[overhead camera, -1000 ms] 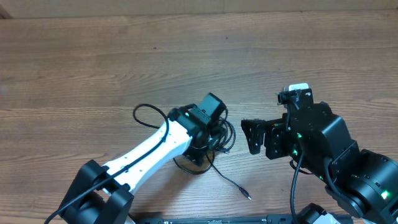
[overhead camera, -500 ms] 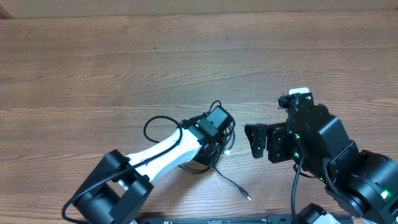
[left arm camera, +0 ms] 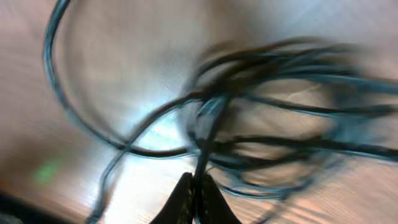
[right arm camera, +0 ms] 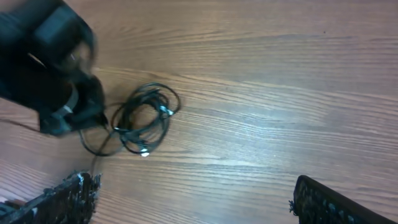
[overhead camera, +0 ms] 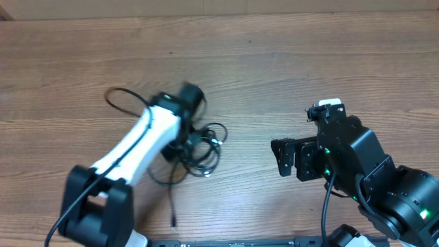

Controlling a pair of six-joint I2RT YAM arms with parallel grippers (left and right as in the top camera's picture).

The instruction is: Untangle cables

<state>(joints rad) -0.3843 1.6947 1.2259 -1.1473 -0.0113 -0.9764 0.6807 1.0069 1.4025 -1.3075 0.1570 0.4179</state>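
Where left gripper (left arm camera: 196, 200) pinches cables (left arm camera: 208, 134), blur smears individual strands

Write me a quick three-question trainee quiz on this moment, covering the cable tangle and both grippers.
1. True or false: the tangled thin black cables touch the black two-finger right gripper.
2. Pick one: the left gripper is A) open over bare wood, B) shut on a strand of the cables, C) shut on the other arm.
3. Fill in: the right gripper's jaws stand ____.
Key: 1 false; 2 B; 3 open.
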